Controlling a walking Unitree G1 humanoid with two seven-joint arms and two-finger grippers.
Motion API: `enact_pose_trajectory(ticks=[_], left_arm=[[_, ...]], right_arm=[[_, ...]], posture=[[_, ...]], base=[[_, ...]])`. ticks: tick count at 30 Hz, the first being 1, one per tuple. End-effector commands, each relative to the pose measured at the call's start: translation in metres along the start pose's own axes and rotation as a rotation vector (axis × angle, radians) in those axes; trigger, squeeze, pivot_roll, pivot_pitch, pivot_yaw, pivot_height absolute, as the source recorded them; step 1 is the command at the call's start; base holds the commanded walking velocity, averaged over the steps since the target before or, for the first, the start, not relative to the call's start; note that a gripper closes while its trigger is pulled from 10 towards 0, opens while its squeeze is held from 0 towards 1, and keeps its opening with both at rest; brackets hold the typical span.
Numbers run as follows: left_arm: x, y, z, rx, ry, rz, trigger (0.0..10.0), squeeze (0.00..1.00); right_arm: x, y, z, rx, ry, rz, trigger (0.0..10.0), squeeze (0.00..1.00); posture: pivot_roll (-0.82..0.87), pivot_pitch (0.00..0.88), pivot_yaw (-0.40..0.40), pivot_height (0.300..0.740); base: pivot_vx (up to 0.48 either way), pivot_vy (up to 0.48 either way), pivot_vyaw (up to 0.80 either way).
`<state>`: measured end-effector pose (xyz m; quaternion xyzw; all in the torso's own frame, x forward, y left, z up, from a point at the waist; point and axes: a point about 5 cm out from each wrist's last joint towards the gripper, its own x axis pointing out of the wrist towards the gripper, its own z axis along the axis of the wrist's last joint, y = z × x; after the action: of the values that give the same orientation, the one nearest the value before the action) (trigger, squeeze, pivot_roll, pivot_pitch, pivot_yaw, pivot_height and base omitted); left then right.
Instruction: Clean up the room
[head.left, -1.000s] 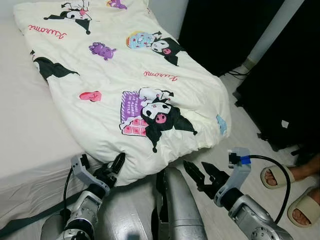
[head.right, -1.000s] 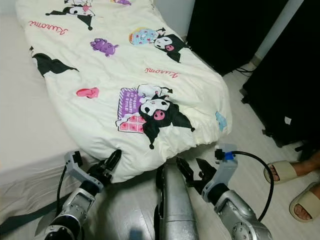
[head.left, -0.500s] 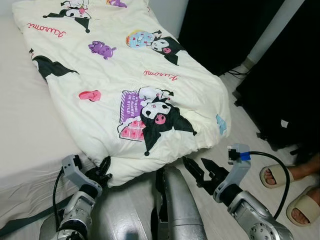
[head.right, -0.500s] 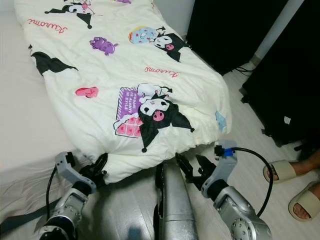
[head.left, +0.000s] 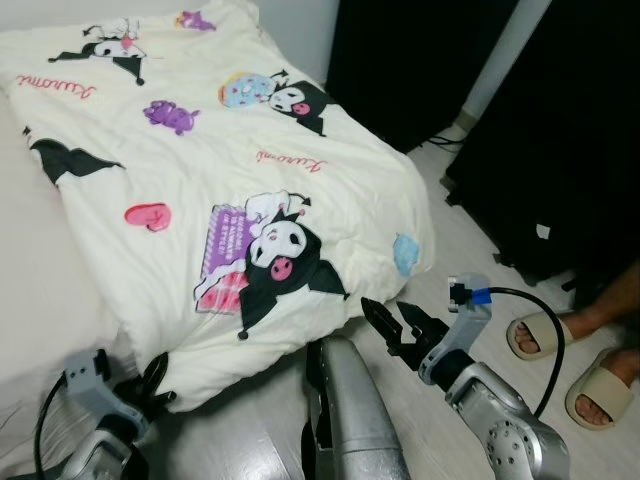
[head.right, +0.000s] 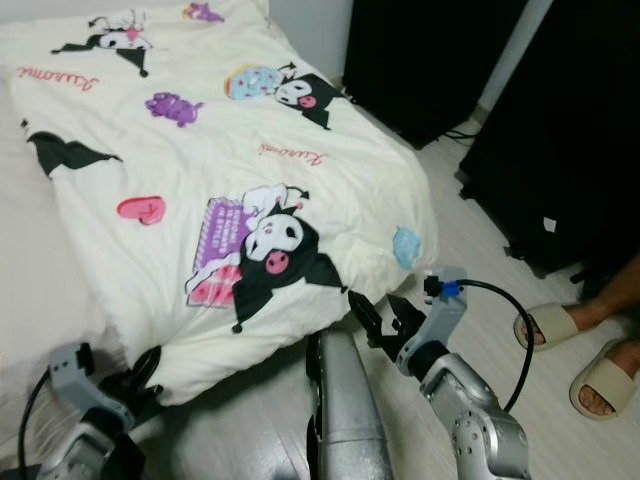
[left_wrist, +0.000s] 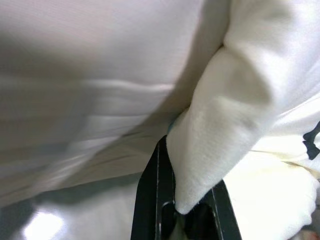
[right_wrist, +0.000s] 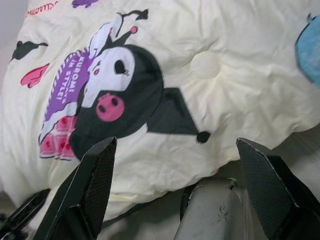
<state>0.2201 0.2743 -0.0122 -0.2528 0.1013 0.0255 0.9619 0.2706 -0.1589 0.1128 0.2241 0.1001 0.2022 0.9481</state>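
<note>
The left gripper (head.left: 152, 378) pinches the near corner of the quilt (head.left: 220, 190) draped over the bed (head.left: 40, 300), while the right gripper (head.left: 395, 325), fingers spread wide, sits just beside its hanging edge

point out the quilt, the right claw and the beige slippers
quilt (head.left: 250, 190), left eye view, on the cream cloth above the big cartoon print
right claw (head.left: 393, 318), left eye view, midway between its two black fingertips
beige slippers (head.left: 528, 337), left eye view, on the nearer slipper's strap
</note>
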Motion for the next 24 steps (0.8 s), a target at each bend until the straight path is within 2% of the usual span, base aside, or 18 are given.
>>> enact_pose_trajectory(ticks=[1, 8, 13, 14, 16, 17, 19, 20, 24], left_arm=[[-0.042, 0.036, -0.014, -0.011, 0.044, 0.179, 0.0, 0.0], [-0.059, 0.037, -0.033, -0.021, 0.107, 0.198, 0.1, 0.0], [-0.064, 0.037, -0.041, -0.032, 0.147, 0.198, 0.3, 0.0], [-0.065, 0.035, -0.045, -0.033, 0.171, 0.194, 0.8, 0.0], [-0.065, 0.032, -0.05, -0.031, 0.198, 0.186, 0.7, 0.0], [-0.064, 0.028, -0.055, -0.034, 0.224, 0.173, 1.5, 0.0], [-0.064, 0.026, -0.058, -0.037, 0.241, 0.164, 1.5, 0.0], [-0.064, 0.022, -0.065, -0.017, 0.286, 0.154, 10.0, 0.0], [-0.065, 0.019, -0.071, 0.01, 0.334, 0.145, 10.0, 0.0]], right_arm=[[0.0, -0.004, -0.006, 0.0, 0.016, -0.013, 10.0, 0.0], [0.005, -0.008, -0.006, -0.005, 0.011, -0.009, 10.0, 0.0], [0.007, -0.01, -0.004, -0.009, 0.005, -0.009, 10.0, 0.0], [0.009, -0.011, -0.003, -0.012, -0.001, -0.009, 10.0, 0.0], [0.011, -0.011, -0.001, -0.016, -0.006, -0.008, 10.0, 0.0], [0.013, -0.012, -0.001, -0.02, -0.01, -0.007, 10.0, 0.0], [0.015, -0.012, 0.0, -0.022, -0.012, -0.006, 10.0, 0.0], [0.017, -0.012, -0.001, -0.026, -0.013, -0.006, 10.0, 0.0], [0.018, -0.013, -0.001, -0.031, -0.014, -0.005, 10.0, 0.0]], posture=[[-0.06, 0.215, -0.044, 0.387], [-0.05, 0.199, -0.039, 0.387], [-0.05, 0.193, -0.037, 0.387], [-0.05, 0.176, -0.034, 0.387], [-0.05, 0.166, -0.032, 0.387], [-0.05, 0.162, -0.03, 0.387], [-0.05, 0.156, -0.028, 0.387], [-0.04, 0.14, -0.023, 0.387], [-0.04, 0.14, -0.023, 0.387]], base=[[0.0, 0.0, 0.0], [0.0, 0.0, 0.0], [0.0, 0.0, 0.0], [0.0, 0.0, 0.0], [0.0, 0.0, 0.0], [0.0, 0.0, 0.0], [0.0, 0.0, 0.0], [0.0, 0.0, 0.0], [0.0, 0.0, 0.0]])
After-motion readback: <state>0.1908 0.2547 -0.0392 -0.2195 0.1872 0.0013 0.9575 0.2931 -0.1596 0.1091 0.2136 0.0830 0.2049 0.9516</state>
